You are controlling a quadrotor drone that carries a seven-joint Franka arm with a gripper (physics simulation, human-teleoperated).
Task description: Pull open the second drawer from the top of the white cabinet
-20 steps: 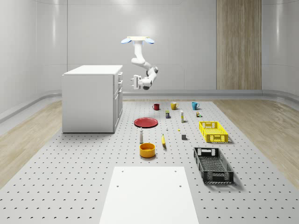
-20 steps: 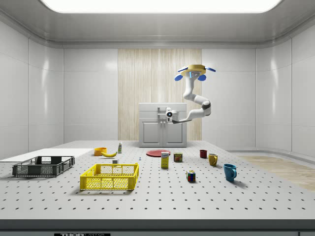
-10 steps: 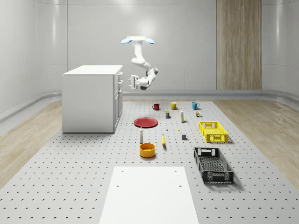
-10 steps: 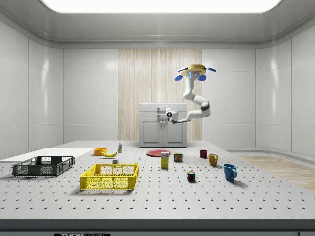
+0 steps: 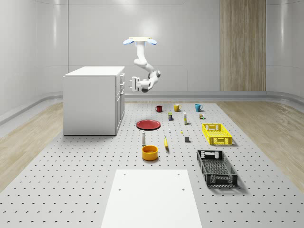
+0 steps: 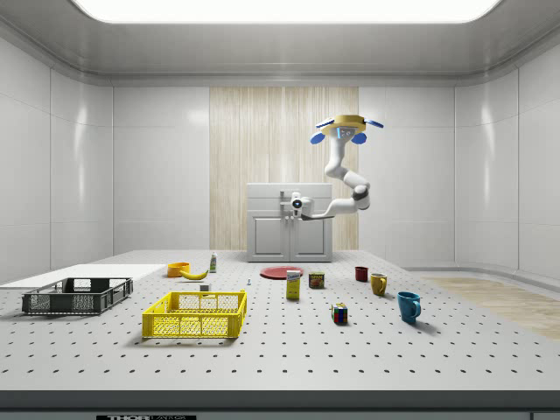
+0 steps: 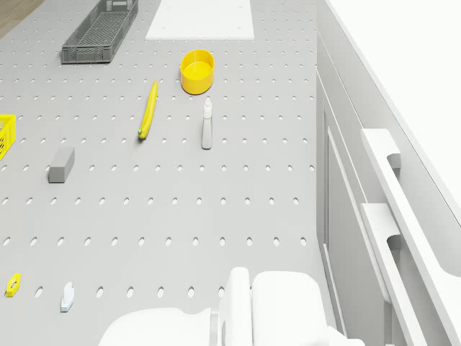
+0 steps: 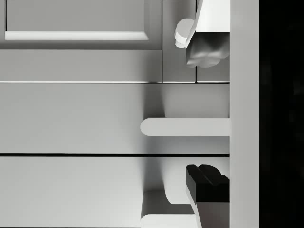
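Note:
The white cabinet (image 5: 92,100) stands on the whole-scene view's left, its drawer front facing right. The drone (image 5: 140,41) hovers in the air beside that front, farther back than the red plate. Its arm bends down toward the cabinet, and the gripper (image 5: 129,84) sits right at the upper drawer handles (image 5: 122,83). From the side, the gripper (image 6: 295,206) lies in front of the cabinet (image 6: 290,224). In the wrist view the gripper (image 8: 206,114) is open. A light finger (image 8: 207,45) and a dark finger (image 8: 205,186) stand either side of one drawer handle (image 8: 183,127), not pressing it. The drone view shows two handles (image 7: 390,164) stacked.
On the pegboard floor by the cabinet lie a red plate (image 5: 148,124), a small bottle (image 5: 143,138), a banana (image 5: 166,142) and an orange bowl (image 5: 149,152). Mugs (image 5: 158,108) stand farther back. A yellow crate (image 5: 217,134) and a black crate (image 5: 216,167) sit on the right, a white mat (image 5: 151,197) in front.
The arm has stretched slightly toward the cabinet, carrying the gripper a little closer to the drawer handles. The drone has held its place.

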